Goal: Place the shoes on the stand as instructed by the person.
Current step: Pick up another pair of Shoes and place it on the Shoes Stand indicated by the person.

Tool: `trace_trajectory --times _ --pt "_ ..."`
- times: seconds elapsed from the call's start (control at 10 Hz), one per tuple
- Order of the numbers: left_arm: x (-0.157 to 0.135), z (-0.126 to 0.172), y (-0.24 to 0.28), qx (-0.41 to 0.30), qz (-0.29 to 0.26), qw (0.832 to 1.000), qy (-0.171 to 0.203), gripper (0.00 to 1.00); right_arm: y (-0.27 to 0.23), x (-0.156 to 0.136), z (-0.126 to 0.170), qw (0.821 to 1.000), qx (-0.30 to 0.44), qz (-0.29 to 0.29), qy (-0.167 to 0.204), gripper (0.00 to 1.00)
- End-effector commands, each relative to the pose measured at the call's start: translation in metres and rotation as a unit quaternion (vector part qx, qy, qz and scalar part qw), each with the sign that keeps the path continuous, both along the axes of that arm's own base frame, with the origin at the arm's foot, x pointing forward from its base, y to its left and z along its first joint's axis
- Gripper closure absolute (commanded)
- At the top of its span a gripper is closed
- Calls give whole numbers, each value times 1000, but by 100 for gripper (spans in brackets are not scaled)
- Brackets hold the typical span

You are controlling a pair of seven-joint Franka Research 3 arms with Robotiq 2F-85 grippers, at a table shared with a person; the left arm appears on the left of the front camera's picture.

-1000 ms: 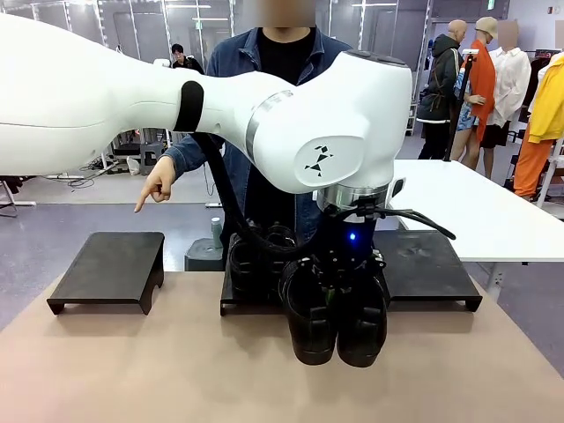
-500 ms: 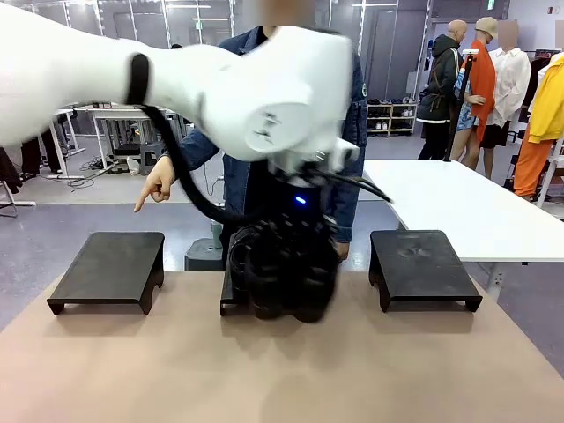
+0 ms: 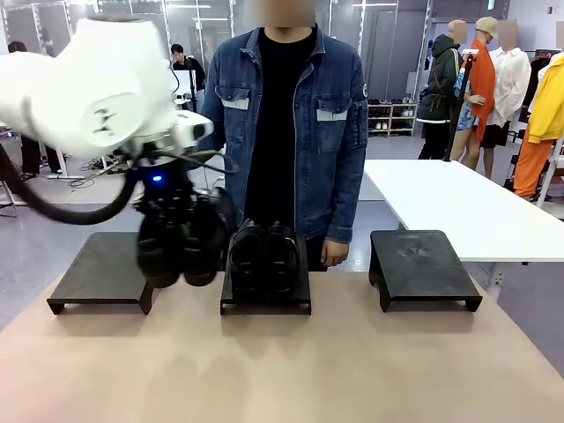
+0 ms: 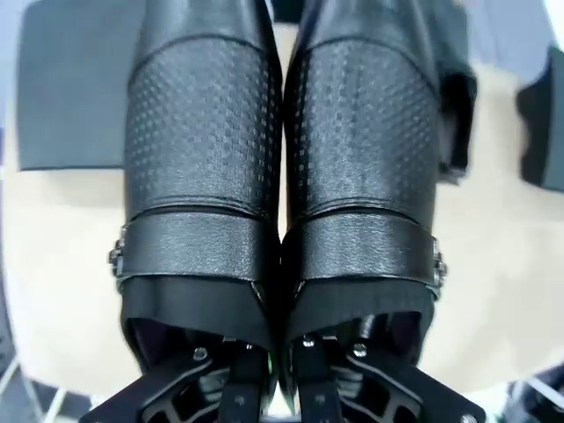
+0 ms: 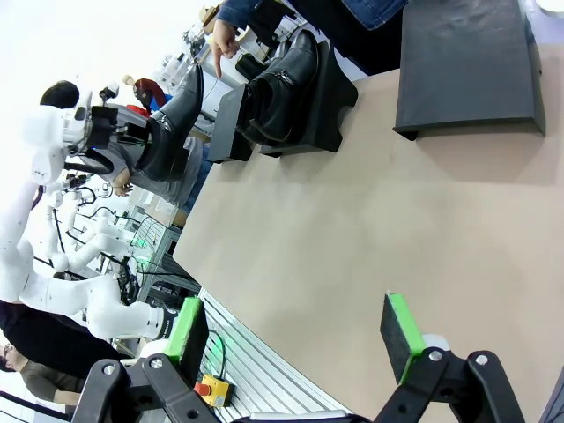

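Front view: left gripper (image 3: 179,231) hangs off the table (image 3: 282,370), over the near right corner of the left stand (image 3: 107,269), carrying a pair of strapped shoes (image 3: 181,242) side by side, toes down and toward the camera. The second pair of shoes (image 3: 263,256) sits on the middle stand (image 3: 264,295), toes toward the camera. The right stand (image 3: 423,267) is bare. The person (image 3: 291,123) in a denim jacket stands behind the middle stand, one hand (image 3: 333,253) low by its far right edge. Left wrist view, up close: strapped shoes (image 4: 282,176) pressed together, dotted leather uppers, a strap with a metal buckle on each outer side; the gripper's black fingers (image 4: 238,388) go into the shoe openings, closed on the inner edges where the two shoes meet. Pads hidden inside. Right wrist view, from the side: right gripper (image 5: 295,339) above the table (image 5: 352,220) edge, green pads (image 5: 398,335) spread wide apart with nothing between them. Farther off it shows the carried pair (image 5: 172,123) in the air beside the left stand (image 5: 225,123), the other pair (image 5: 282,84) on the middle stand (image 5: 322,101), and the person's other hand (image 5: 225,37) pointing down behind the stands, which the front view hides.
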State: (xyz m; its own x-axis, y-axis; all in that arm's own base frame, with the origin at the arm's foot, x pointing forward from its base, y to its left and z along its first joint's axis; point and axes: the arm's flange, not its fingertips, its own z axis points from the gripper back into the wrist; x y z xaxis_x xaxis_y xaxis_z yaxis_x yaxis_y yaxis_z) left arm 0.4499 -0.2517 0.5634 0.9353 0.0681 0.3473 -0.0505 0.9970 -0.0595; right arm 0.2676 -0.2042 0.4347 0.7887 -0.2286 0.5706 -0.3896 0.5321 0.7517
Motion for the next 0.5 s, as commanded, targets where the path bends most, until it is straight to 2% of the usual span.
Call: trace_trajectory --times 0.0,0.2,0.4 --pt "1 -4 54 -36 0 999 -40 92 -1 0 1 1000 3 2 -13 0" --pt "26 -12 111 -23 -12 998 -51 92 -1 0 1 1000 3 2 -13 0" --pt "54 -26 151 -34 -41 998 -45 92 -1 0 1 1000 3 2 -13 0"
